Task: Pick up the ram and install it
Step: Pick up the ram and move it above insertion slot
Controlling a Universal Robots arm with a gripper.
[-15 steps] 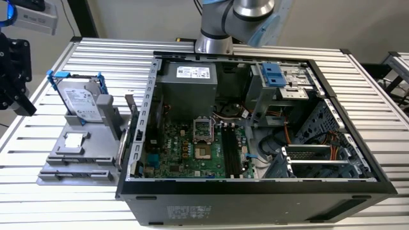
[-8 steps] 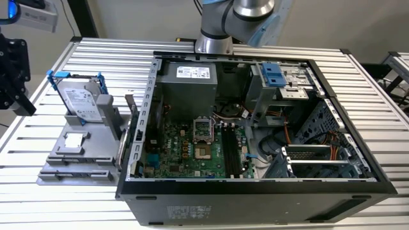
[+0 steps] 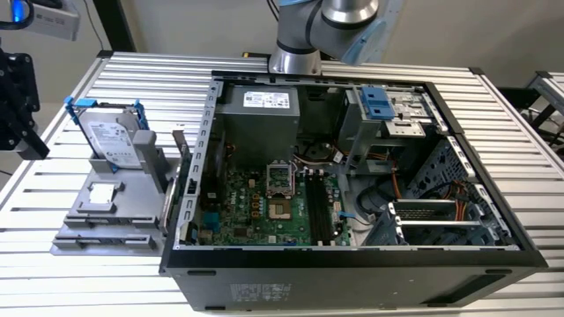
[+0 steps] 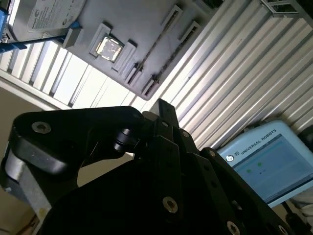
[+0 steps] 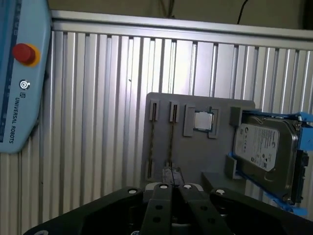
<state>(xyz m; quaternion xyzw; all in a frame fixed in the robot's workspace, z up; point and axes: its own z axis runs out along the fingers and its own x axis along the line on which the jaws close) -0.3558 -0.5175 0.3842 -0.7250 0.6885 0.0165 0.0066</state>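
- The gripper (image 5: 172,172) has its 2 fingers (image 5: 161,196) drawn together, tips nearly meeting. Nothing is visibly pinched between them, and it touches nothing.
- In both wrist views the black linkage converges to a narrow point; in the second wrist view the gripper (image 4: 163,108) aims toward the grey tray (image 4: 142,19).
- In the first wrist view the tips sit near the edge of the grey tray (image 5: 205,156), raised off it.
- In the exterior view black wrist hardware (image 3: 20,99) hangs off the tray's side, at the exterior view's left of the tray (image 3: 132,198). The arm's grey column (image 3: 298,39) rises well beyond the tray, behind the computer case (image 3: 352,261).
- The ram (image 5: 170,144) stands on edge in 1 of the tray's 2 long slots, just past the fingertips. It also appears as a thin dark line (image 4: 155,43).
- The neighbouring slot (image 5: 152,142) holds a similar thin line; whether that is a second stick cannot be told.
- Also on the tray are 1 square chip (image 5: 203,121) beside the ram's slot and 1 silver hard drive (image 5: 264,147) in a blue frame at the far end from the slots.
- Off the tray, 1 pale-blue pendant (image 5: 19,98) lies on the ribbed table (image 5: 98,98).
- Inside the case, the black motherboard slots (image 3: 321,208) have no stick seated.
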